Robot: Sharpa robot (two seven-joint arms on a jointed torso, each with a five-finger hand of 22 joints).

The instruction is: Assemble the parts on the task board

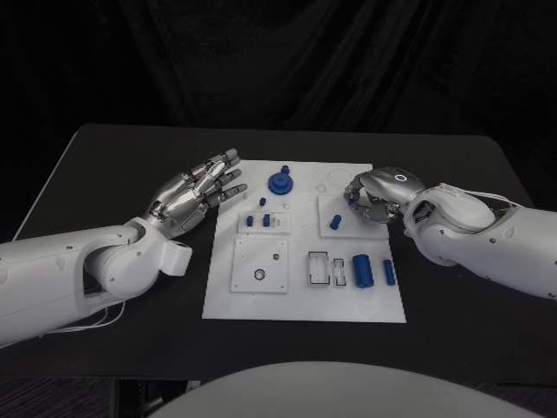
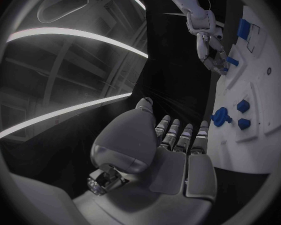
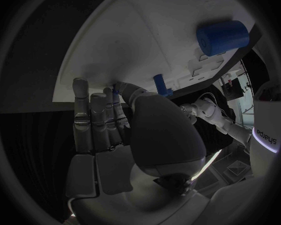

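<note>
**Assembly under way: several parts seated, some still lying loose**

In the head view we see the task board in the middle of the black surface. At its far edge a blue round part stands upright on the board. Just nearer, small blue pegs stand in a little white block left of centre. Near the right edge, two blue cylinders lie flat beside a row of rectangular slots, apparently not yet placed; we judge these to be among the work left. The left hand hovers over the board's far left edge, fingers spread and holding nothing. The right hand is curled over the far right part of the board, next to a small blue peg; we cannot tell here whether it grips anything.

In the left wrist view we see the left hand with fingers extended and empty beside the board. The right hand reaches down to the small blue peg on the board.

In the right wrist view the right hand has its fingertips down at the board close to the small blue peg, which stands apart from them. Whether anything is pinched stays unclear. A blue cylinder lies further off.
</note>
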